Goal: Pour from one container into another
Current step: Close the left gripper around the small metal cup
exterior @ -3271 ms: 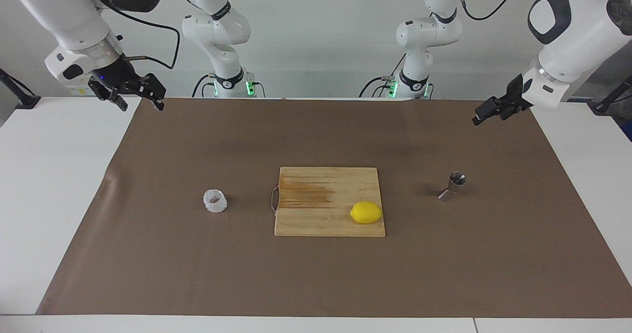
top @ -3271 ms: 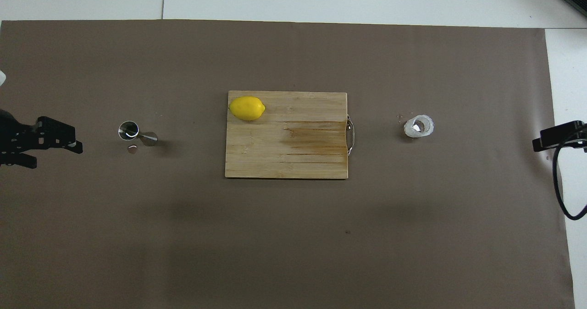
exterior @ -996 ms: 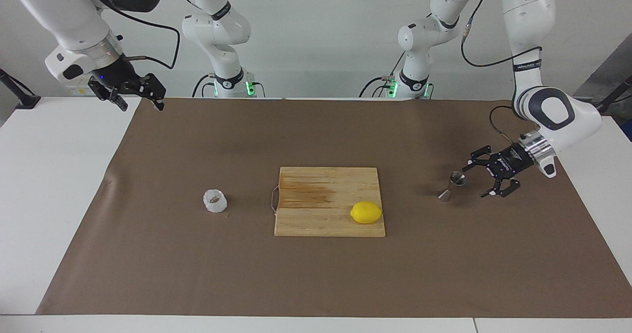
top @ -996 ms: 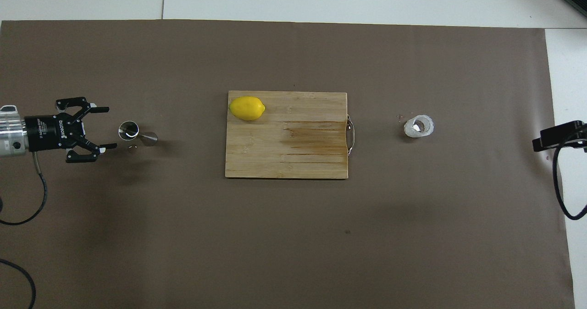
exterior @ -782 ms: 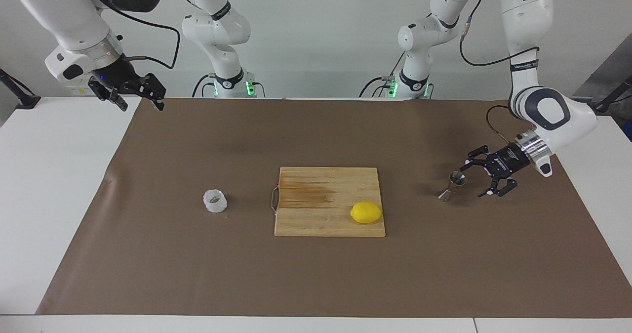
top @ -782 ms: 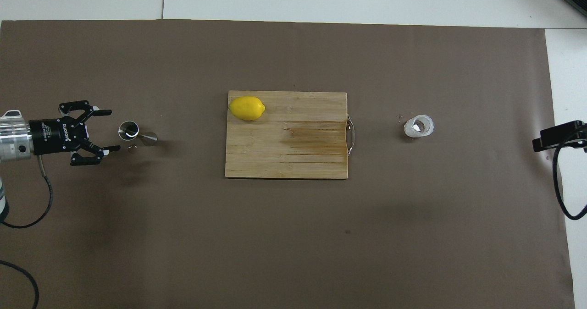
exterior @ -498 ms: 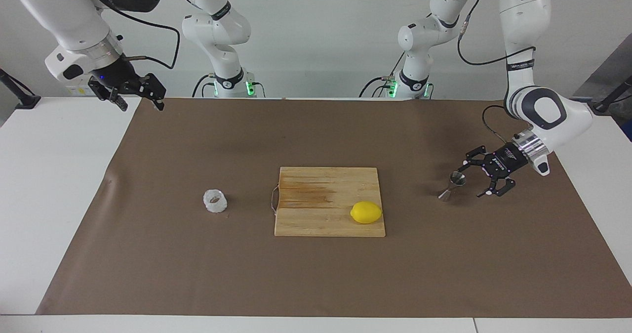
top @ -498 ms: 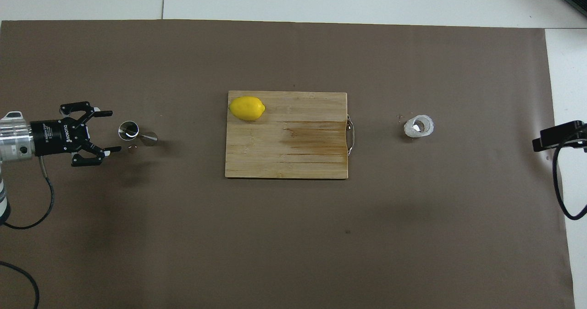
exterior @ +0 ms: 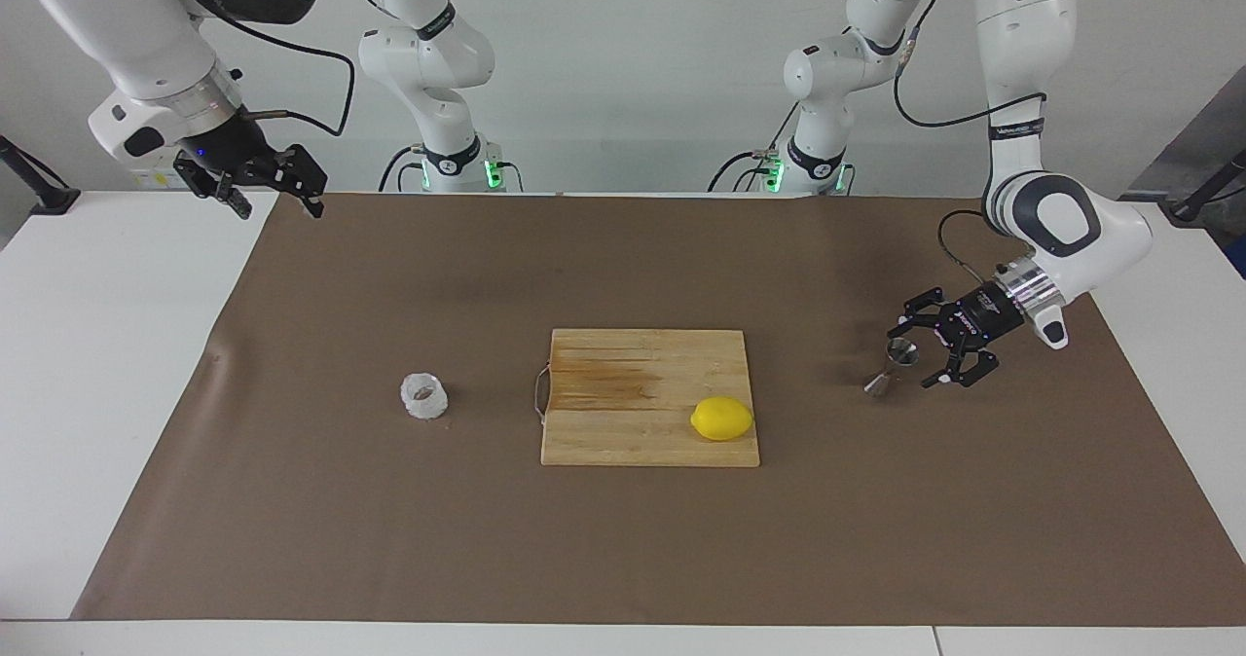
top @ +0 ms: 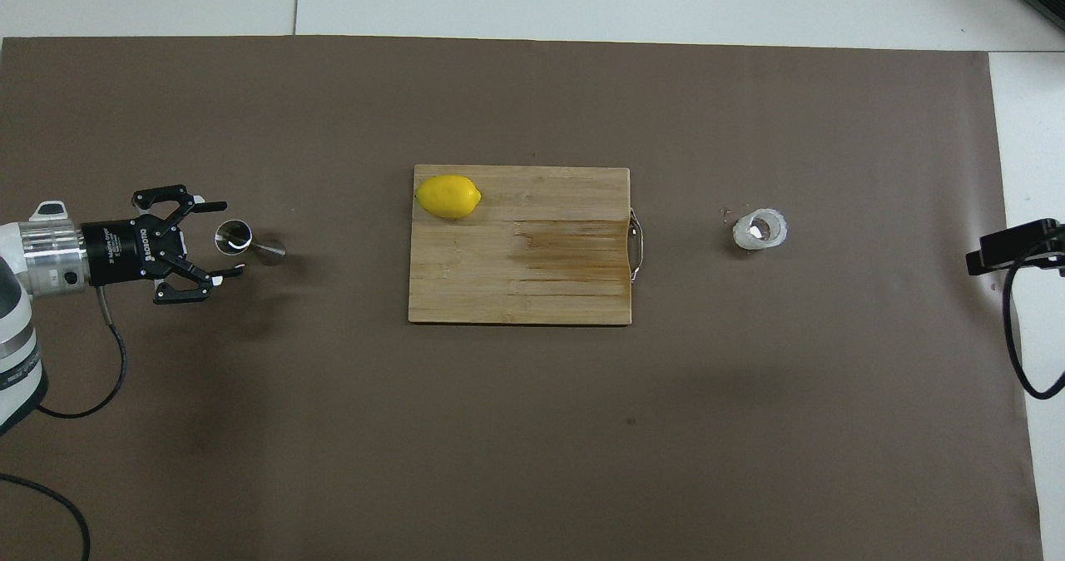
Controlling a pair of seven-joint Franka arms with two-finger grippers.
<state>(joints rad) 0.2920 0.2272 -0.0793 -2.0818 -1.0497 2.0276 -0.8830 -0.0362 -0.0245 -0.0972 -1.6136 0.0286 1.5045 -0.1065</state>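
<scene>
The right tool (exterior: 277,203) waits over the brown mat's edge (exterior: 292,210) at its own end of the bench, fingers spread. The crinkly cup (exterior: 424,396) stands upright beside the cutting board (exterior: 633,383), which carries a lemon (exterior: 722,419). The jigger (exterior: 891,368) stands between the left tool's (exterior: 910,352) wide-open fingers, not gripped.

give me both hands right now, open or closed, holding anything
Left hand: open, empty, fingers either side of the steel jigger, not closed on it.
Right hand: open, empty, waiting above the table's edge at its own end.
</scene>
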